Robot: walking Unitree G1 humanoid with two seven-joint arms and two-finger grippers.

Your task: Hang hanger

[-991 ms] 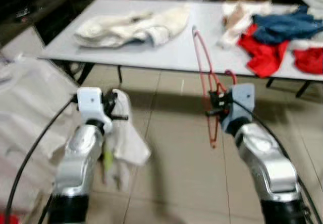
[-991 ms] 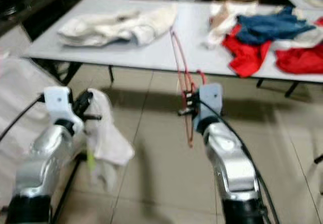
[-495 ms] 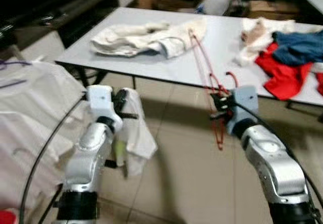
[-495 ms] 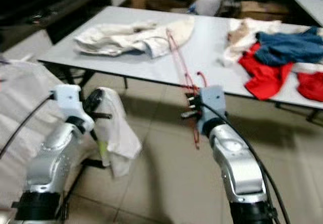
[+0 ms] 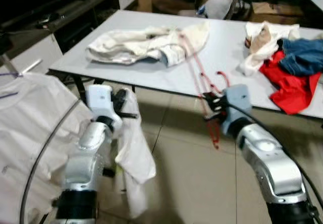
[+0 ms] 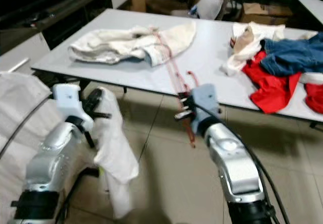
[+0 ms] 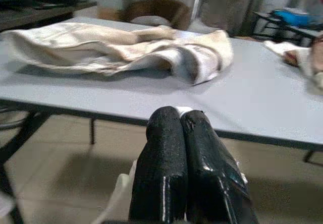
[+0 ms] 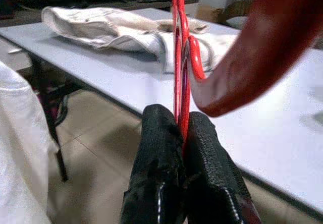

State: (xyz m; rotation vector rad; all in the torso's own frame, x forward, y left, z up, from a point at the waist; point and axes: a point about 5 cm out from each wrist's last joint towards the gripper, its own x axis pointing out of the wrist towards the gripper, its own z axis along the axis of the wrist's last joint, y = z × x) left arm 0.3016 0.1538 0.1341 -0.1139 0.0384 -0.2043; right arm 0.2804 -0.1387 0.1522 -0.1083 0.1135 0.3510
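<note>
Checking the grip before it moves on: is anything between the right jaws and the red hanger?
Nothing visible. The right gripper is already shut directly on the red hanger, its wire pinched between the jaws, in front of the table.

Grey table (image 5: pixel 222 57), cream garment (image 5: pixel 146 42) on it, red (image 5: pixel 287 80) and blue clothes (image 5: pixel 303 55), tiled floor (image 5: pixel 186 183)

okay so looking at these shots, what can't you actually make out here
- Left end effector: the white cloth it pinches drapes down the arm in the eye views, hiding its shape.
- Red hanger: blurred in the eye views; its hook is too close in the right wrist view.
- Right end effector: the hanger's lower end is cut off.
</note>
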